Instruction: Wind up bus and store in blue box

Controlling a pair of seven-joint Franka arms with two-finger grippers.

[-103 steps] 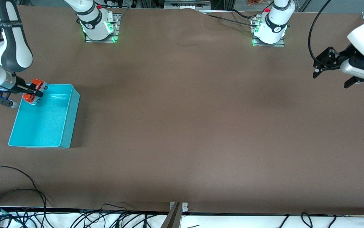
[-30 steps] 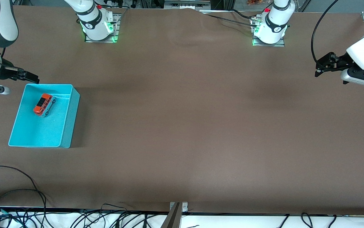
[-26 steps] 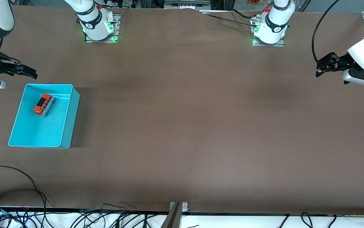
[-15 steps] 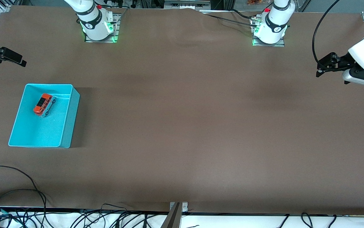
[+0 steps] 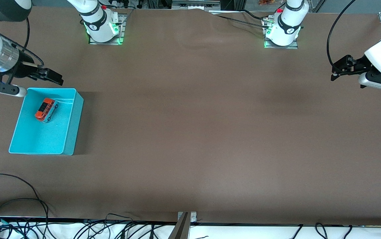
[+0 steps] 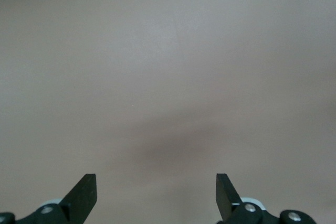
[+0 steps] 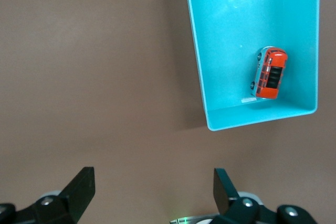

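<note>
My right gripper (image 5: 55,77), spread and empty, has let go and lifted clear — the bus (image 5: 46,109) now rests in the blue box (image 5: 72,132) — while my left gripper (image 5: 338,68) waits, spread.

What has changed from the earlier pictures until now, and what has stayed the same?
The right gripper let go of the bus, which it earlier held over the blue box. The bus now lies in the box, in the part farther from the front camera. The gripper, open, drew away and has come back over the table just past the box's edge. The left gripper shifted only slightly and waits, open, over its end of the table. The box did not move.
</note>
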